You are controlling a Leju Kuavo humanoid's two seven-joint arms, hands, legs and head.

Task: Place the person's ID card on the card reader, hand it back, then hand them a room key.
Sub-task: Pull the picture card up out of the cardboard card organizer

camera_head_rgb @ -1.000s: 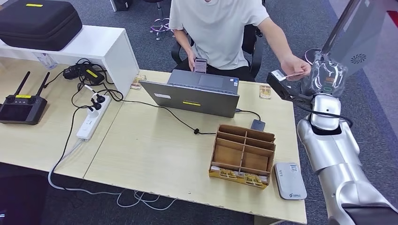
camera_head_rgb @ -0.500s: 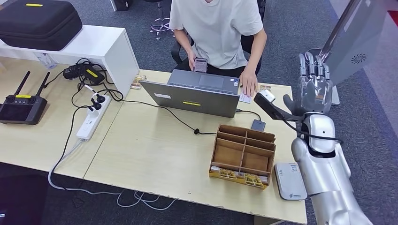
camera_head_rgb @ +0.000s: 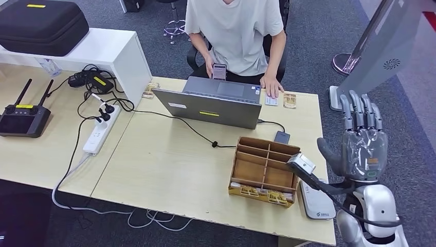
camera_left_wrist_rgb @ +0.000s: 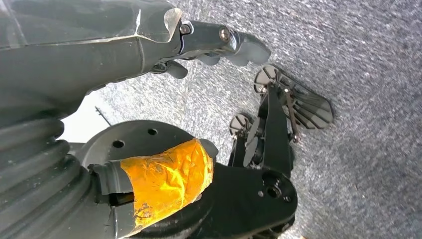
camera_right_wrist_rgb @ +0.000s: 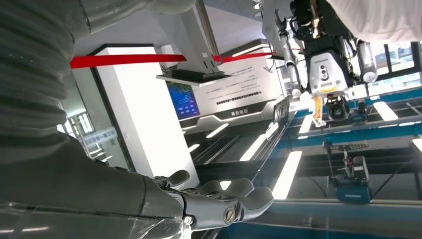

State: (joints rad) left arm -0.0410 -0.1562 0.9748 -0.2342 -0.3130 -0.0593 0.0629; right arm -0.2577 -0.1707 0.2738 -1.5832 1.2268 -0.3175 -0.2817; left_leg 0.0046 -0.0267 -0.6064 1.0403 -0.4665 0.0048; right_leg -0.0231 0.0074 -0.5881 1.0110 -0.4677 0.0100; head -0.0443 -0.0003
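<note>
From the head view I see my right hand point(camera_head_rgb: 363, 140) raised beside the table's right edge, fingers straight and spread, palm bare, holding nothing. The ID card point(camera_head_rgb: 271, 100) lies flat on the table point(camera_head_rgb: 169, 170) at its far edge, a small pale rectangle with faint print I can't read, just beside the laptop point(camera_head_rgb: 216, 103); the person's hand point(camera_head_rgb: 270, 85) rests at its far end, touching or almost so. The card reader point(camera_head_rgb: 318, 198), a light grey slab with rounded corners, sits at the near right corner beside the wooden organizer point(camera_head_rgb: 266, 171). My left hand point(camera_left_wrist_rgb: 219, 42) hangs over carpet, fingers curled loosely, gripping nothing.
</note>
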